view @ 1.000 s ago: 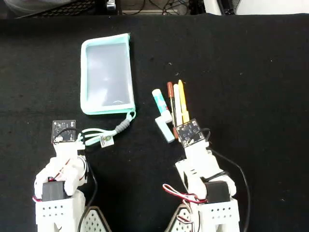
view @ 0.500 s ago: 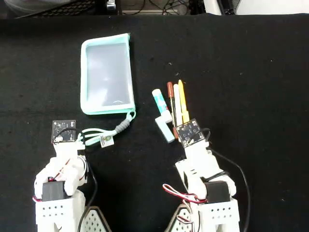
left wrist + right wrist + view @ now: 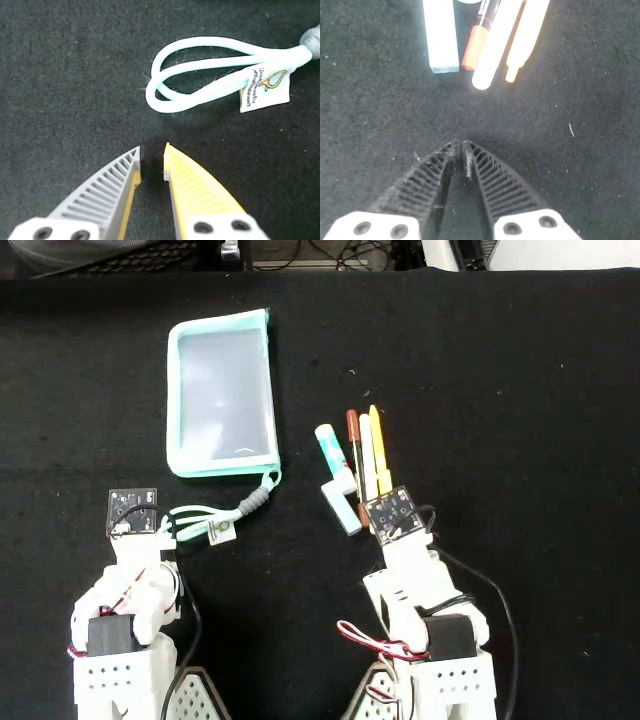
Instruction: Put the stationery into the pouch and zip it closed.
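Several pieces of stationery (image 3: 367, 460), three pens and two pale sticks, are lying bunched on the black tabletop (image 3: 520, 390) just ahead of the right gripper (image 3: 462, 146), which is pressing its fingers together. Off to their side, the mint-edged translucent pouch (image 3: 222, 400) is lying flat, its cord loop (image 3: 200, 75) trailing near the barely spread left gripper (image 3: 152, 150).

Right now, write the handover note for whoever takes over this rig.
Left hand: slightly open, empty, low over the table just short of the pouch's cord loop.
Right hand: shut, empty, just short of the stationery.
Things: the pouch lies flat ahead of the left arm. To its right lie three pens, a teal-capped tube and a white block.
Done: nothing packed.
To do: load every piece, zip the pouch.
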You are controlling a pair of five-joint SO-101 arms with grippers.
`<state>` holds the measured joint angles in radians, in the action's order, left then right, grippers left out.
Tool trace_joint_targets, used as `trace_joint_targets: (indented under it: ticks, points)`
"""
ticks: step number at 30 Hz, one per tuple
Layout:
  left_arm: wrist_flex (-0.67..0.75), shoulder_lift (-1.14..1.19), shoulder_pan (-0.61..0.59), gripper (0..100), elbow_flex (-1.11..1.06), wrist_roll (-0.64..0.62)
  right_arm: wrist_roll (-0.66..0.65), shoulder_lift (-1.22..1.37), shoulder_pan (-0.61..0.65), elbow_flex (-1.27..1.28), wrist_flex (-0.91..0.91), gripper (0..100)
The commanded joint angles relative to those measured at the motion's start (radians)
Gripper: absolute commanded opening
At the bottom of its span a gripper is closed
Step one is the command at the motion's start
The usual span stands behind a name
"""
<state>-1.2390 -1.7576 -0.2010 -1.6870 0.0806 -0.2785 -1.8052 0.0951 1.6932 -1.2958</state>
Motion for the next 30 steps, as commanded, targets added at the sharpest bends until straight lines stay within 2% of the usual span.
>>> trace_joint_targets:
  ticks: [1,18,25,30]
  points:
    - [-0.006,-0.009,-0.007,10,-0.015,0.0,0.005,-0.074,0.0,-0.008,-0.005,1.5]
    - [-0.006,-0.009,-0.007,10,-0.015,0.0,0.011,-0.074,0.014,-0.008,0.031,1.5]
    - [-0.006,-0.009,-0.007,10,-0.015,0.0,0.012,-0.076,0.261,-0.008,0.13,1.5]
    - [-0.006,-0.009,-0.002,10,-0.015,0.0,0.012,-0.079,0.338,-0.008,0.196,1.5]
